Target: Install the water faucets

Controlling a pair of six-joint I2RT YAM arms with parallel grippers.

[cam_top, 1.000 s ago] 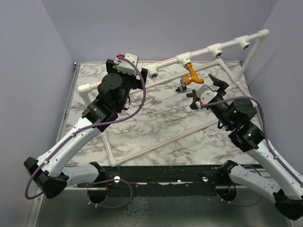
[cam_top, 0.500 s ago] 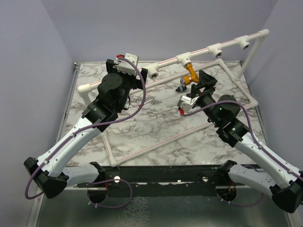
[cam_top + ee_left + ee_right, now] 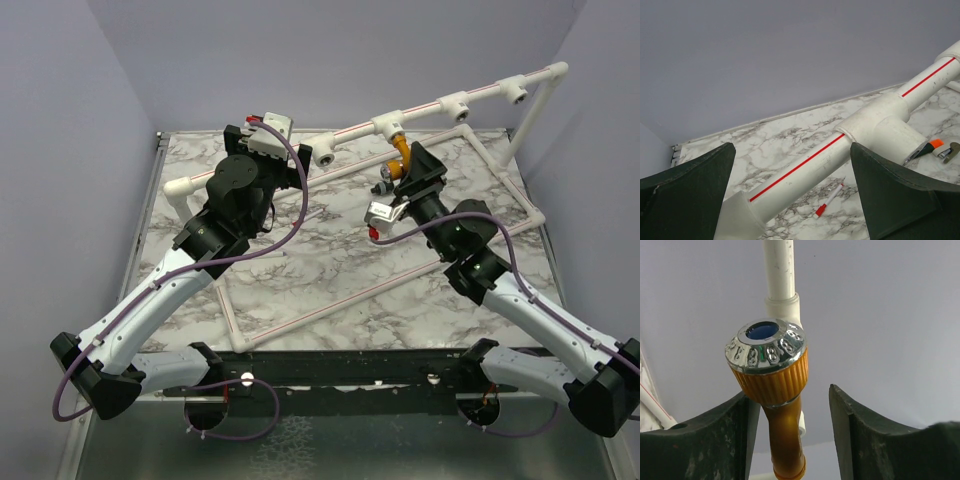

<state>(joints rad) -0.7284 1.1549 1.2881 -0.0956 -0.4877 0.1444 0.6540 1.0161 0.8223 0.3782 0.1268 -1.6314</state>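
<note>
Right end effector — orange, silver-capped faucet.

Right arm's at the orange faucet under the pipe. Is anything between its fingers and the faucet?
Nothing visible. The orange faucet hangs from the white tee and sits between the fingers of the right gripper. Its knob is close against one finger; only open space separates it from the other finger.
</note>
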